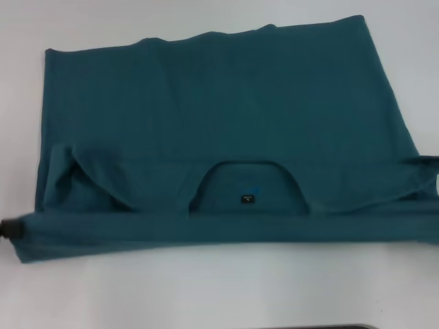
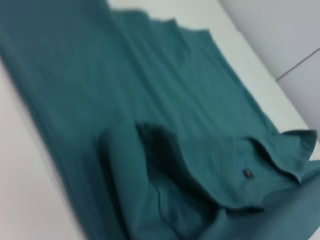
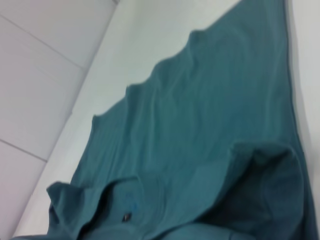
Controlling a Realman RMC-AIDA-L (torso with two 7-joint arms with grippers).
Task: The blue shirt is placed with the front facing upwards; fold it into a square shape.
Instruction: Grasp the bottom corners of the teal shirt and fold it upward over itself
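Shirt [image 1: 226,123] lies flat on the table [image 1: 206,288], collar [image 1: 245,195] near me, sleeves tucked in. It's soft, light, floppy. I'd grab both near corners. Left gripper [image 1: 8,228] at the corner; can't tell abt fingers. Right not seen.

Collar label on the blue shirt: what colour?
Dark, nearly black label inside the blue shirt collar; head view shows it best.

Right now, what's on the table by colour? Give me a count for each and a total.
Teal-blue: 1, the blue shirt, its near edge folded up towards the collar.
Dark: 1, the small label inside the collar.
White: 1, the table itself.
Total: 3.
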